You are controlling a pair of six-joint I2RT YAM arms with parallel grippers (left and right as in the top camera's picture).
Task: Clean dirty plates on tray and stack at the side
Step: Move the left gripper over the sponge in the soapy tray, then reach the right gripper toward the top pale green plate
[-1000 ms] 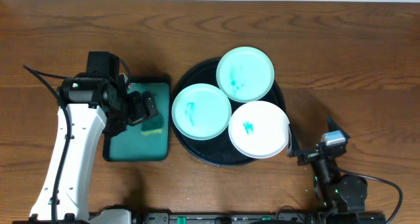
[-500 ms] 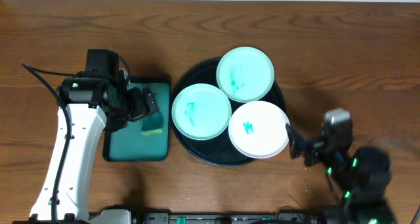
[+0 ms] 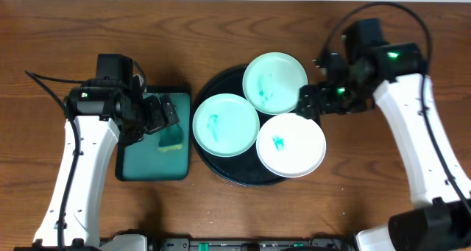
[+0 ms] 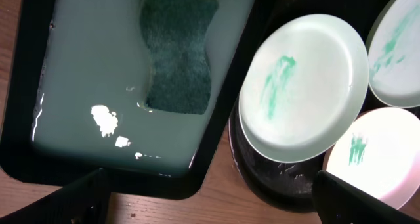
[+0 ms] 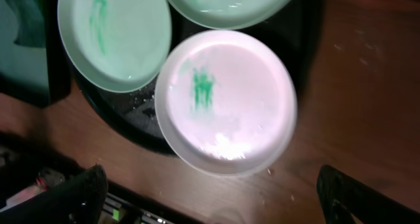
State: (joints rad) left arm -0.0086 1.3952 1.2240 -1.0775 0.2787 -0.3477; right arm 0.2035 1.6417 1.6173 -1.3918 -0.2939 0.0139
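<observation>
Swung up from the near right corner: right gripper (image 3: 309,104), jaws wide, over the right rim of the large round glossy black tray (image 3: 237,171). Nearest on it, smeared white round plate (image 3: 291,144); leftward, smeared pale mint round plate (image 3: 225,124); farthest, second mint plate (image 3: 274,82). Above teal rectangular tray (image 3: 147,163), left gripper (image 3: 163,118), jaws wide.

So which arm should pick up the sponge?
Left. The left gripper hangs just by the sponge in the teal tray; the right gripper is over by the white plate on the black tray.
</observation>
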